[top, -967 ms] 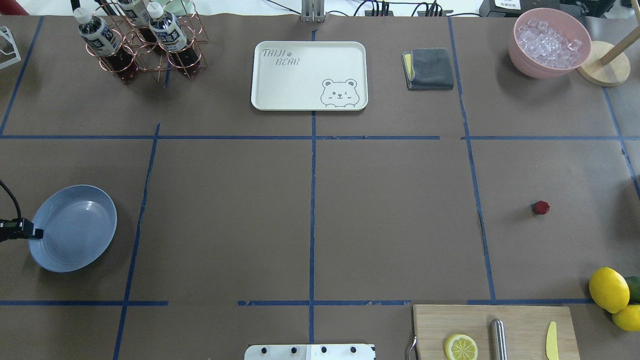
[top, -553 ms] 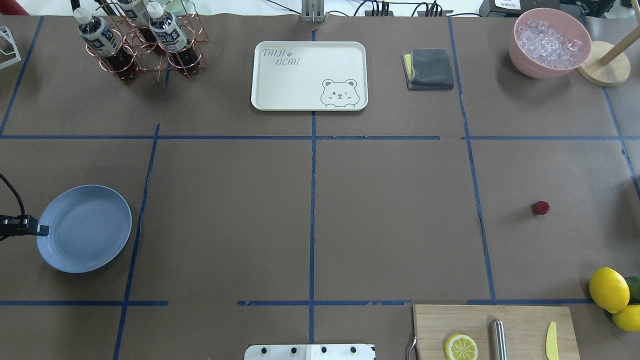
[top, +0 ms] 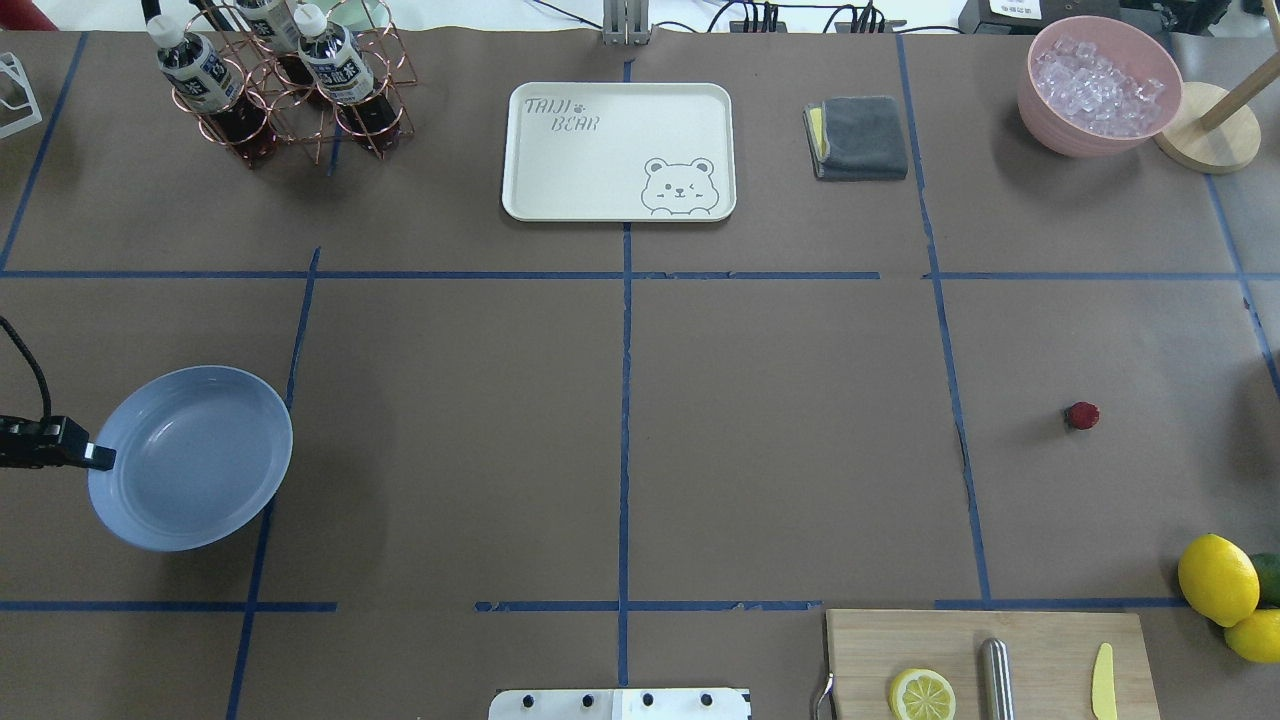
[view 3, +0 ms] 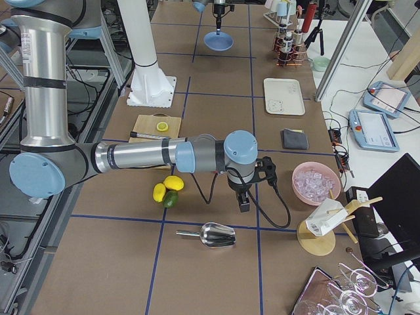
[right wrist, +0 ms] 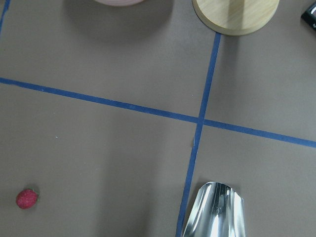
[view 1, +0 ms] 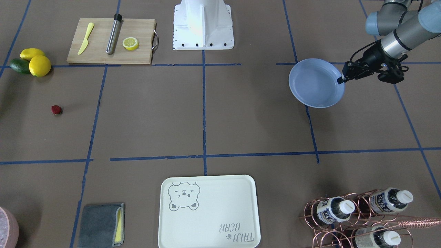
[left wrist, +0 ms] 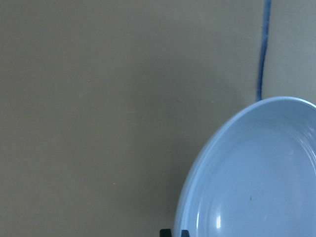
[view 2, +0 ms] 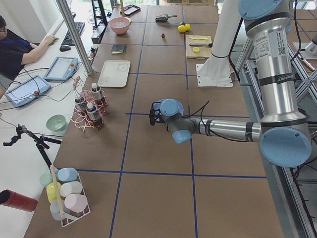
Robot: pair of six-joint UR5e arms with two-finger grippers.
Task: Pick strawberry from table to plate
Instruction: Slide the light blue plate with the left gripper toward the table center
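The strawberry (top: pixel 1082 415) is a tiny dark red berry lying alone on the brown table (top: pixel 780 430), on its right side; it also shows in the front view (view 1: pixel 56 110) and low left in the right wrist view (right wrist: pixel 26 198). The light-blue plate (top: pixel 190 457) hangs tilted over the table's left side. My left gripper (top: pixel 100 457) is shut on the plate's rim (view 1: pixel 339 81). The left wrist view shows the plate (left wrist: pixel 256 173) close up. My right gripper (view 3: pixel 244 200) shows only in the exterior right view, past the lemons, and I cannot tell its state.
A cutting board (top: pixel 985 660) with a lemon half, a steel rod and a yellow knife lies at the near right. Lemons (top: pixel 1218 578) sit beside it, with a metal scoop (right wrist: pixel 212 212) near the right arm. Far side: bear tray (top: pixel 618 150), grey cloth (top: pixel 858 137), ice bowl (top: pixel 1098 85), bottle rack (top: pixel 280 80).
My left gripper has carried the plate to the right, toward the table's middle, and the plate's tilt has changed. The strawberry has not moved.
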